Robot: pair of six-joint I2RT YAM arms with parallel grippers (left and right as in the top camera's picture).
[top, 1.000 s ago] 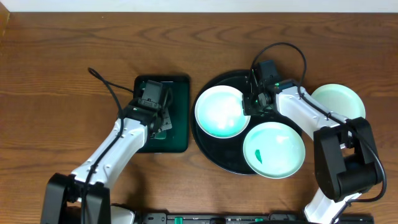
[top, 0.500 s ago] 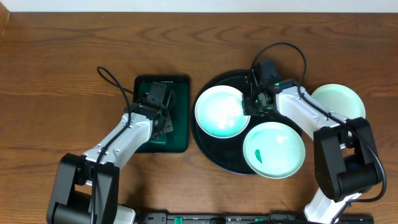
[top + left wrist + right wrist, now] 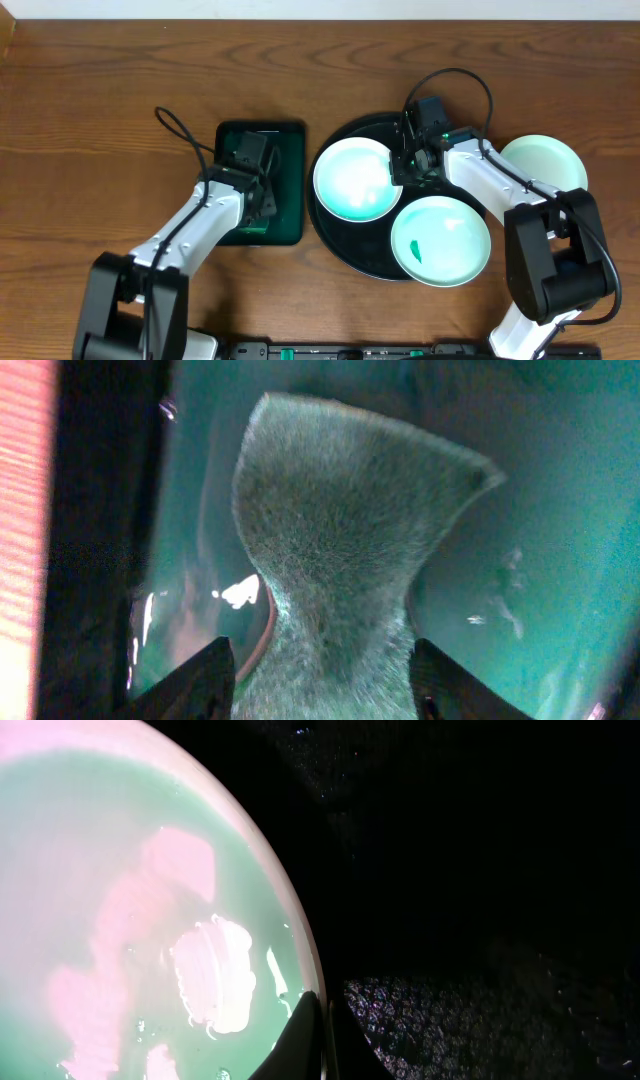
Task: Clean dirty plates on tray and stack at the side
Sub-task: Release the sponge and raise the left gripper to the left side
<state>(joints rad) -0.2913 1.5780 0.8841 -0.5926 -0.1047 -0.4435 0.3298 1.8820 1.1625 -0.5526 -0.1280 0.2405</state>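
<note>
Left gripper (image 3: 322,672), jaws released, straddles the grey cloth (image 3: 340,530) in the green tray (image 3: 292,190); right gripper (image 3: 320,1042) clenches the rim of the left plate (image 3: 350,180).

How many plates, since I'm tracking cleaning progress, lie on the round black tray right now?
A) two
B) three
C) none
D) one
A: the left plate and the smeared plate both lie on the black tray, while the third plate rests on the table just right of it.
</note>
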